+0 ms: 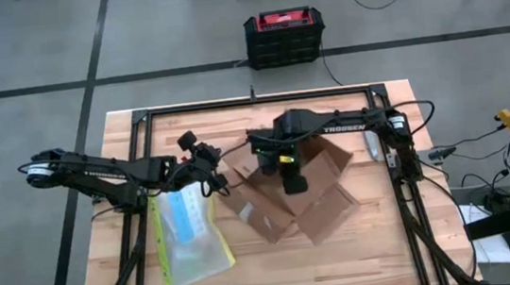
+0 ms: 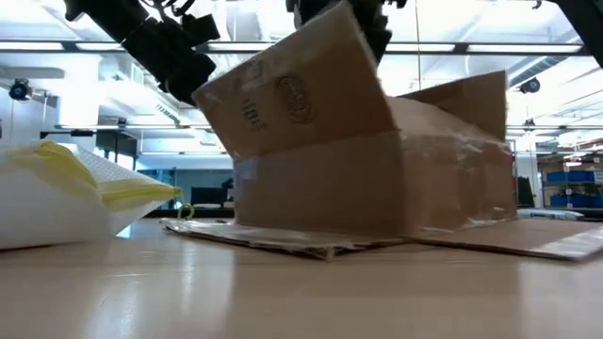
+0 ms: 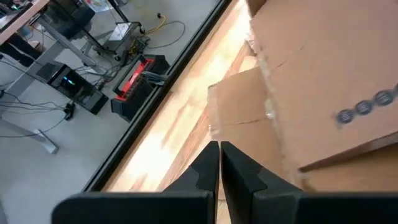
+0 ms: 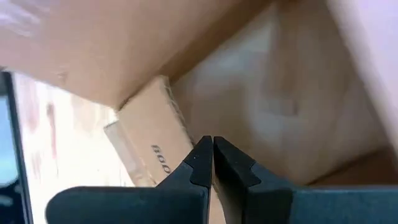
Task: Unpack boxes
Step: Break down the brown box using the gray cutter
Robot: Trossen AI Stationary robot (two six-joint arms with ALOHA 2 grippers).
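Counter: pale wooden top inside a black frame; it carries the carton and the pouch.
Cardboard carton: brown, lying open at the counter's middle with its flaps spread outward; strips of shiny clear tape show on its side in the low view, where one flap stands tilted up.
Plastic pouch: clear with a yellow-green edge, flat on the counter just beside the carton, on my left arm's side.
Black-and-red case: on the floor beyond the counter's far edge, well apart from the carton.
My right gripper: over the open carton, pointing down into it; my wrist view shows the fingertips pressed together with nothing between them, cardboard close all round.
My left gripper: between the pouch and the carton, near the carton's flap; in my wrist view the fingers meet fully and hold nothing, the flap just beside them.
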